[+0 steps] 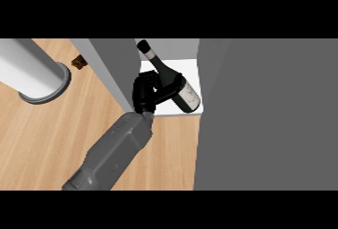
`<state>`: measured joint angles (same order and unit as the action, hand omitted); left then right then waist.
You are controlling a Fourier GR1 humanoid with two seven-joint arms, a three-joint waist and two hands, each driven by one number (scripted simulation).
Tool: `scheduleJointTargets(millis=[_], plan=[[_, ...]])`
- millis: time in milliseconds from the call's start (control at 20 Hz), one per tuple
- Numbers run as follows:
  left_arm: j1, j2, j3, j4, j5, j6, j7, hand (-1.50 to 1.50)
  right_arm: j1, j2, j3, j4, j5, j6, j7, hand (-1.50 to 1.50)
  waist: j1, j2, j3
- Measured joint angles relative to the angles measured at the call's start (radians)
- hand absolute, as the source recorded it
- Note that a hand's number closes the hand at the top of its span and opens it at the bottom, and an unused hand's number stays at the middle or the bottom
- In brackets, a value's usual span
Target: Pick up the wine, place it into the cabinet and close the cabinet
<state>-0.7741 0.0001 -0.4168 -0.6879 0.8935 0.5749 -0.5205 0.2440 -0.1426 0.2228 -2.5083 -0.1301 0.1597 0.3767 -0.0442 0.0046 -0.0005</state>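
Note:
The wine bottle (187,96) is dark with a pale label and lies tilted, its neck pointing up and left. It sits inside the cabinet, over the white shelf (186,67). My left hand (146,96) is shut on the bottle's middle, with fingers curled across it. The grey forearm comes in from the lower left. The cabinet's grey side wall (116,67) stands just left of the hand. The open cabinet door (264,112) is a wide grey panel filling the right half of the head view. My right hand does not show.
A white cylinder with a grey base ring (30,71) stands at the upper left on the wooden counter (46,143). A small brown object (80,62) lies beside the cabinet wall. The door hides whatever is behind it.

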Motion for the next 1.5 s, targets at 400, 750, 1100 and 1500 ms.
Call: scheduleJointTargets(millis=[400,750,1100,1500], plan=[[-0.165,0.008,0.056,0.148,0.027,-0.008,0.008,1.5,-0.028,0.009,-0.007,0.002,-0.004,0.003,0.021,-1.5,-0.001,0.002,0.0],[-0.284,0.028,0.081,0.298,-0.026,0.047,0.015,1.5,-0.02,0.029,-0.011,0.013,-0.004,0.01,0.004,-1.5,0.0,0.003,0.001],[-0.35,0.045,0.056,0.442,-0.104,0.129,0.021,-1.5,-0.019,0.034,-0.003,0.018,-0.007,0.028,-0.001,-1.5,-0.01,0.006,0.001],[-0.383,0.038,0.056,0.542,-0.146,0.142,0.022,-1.5,0.004,0.038,0.011,0.014,-0.009,0.043,-0.012,-1.5,-0.021,0.008,0.001]])
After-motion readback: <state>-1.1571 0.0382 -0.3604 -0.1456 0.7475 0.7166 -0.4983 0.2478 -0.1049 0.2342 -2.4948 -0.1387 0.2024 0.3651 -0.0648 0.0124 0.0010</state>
